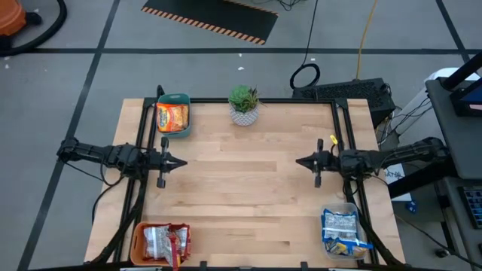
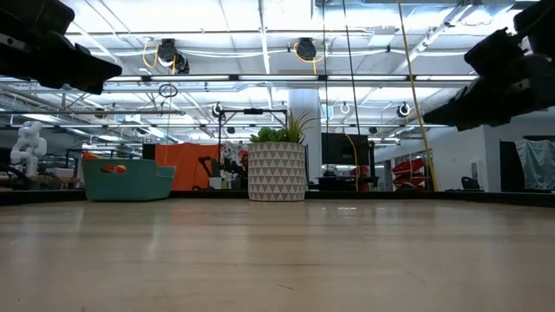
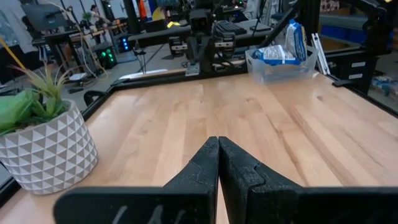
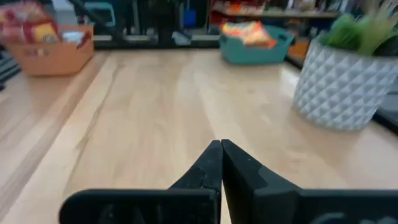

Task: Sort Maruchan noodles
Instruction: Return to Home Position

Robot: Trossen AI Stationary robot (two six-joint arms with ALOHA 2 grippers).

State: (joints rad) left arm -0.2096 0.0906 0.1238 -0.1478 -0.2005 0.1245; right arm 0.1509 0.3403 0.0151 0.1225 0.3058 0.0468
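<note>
Taking the high view as our dial, with the tabletop point(image 1: 241, 196) as its face, we see the left gripper point(image 1: 183, 161) at 9 o'clock and the right gripper point(image 1: 298, 160) at 3 o'clock. They point toward each other across the bare middle of the wood and are well apart. In the left wrist view the left gripper point(image 3: 218, 144) has its two dark fingers pressed together with nothing between them. In the right wrist view the right gripper point(image 4: 221, 145) is likewise closed on nothing. In the low view both arms hang dark in the upper corners, clear of the table surface. We find the Maruchan noodles all inside bins at the table's corners. The orange packets point(image 1: 172, 118) lie in the teal bin point(image 1: 187, 117) at 11 o'clock. The silver-red and dark red packets point(image 1: 167, 242) fill the orange bin point(image 1: 138, 241) at 7 o'clock. The blue-and-yellow packets point(image 1: 340, 226) sit in the clear bin point(image 1: 354, 208) at 5 o'clock, one of them standing tilted against the wall, as the left wrist view shows. A potted plant point(image 1: 244, 104) in a white patterned pot stands upright at 12 o'clock, near the teal bin but not touching it. We see no packets loose on the wood.
</note>
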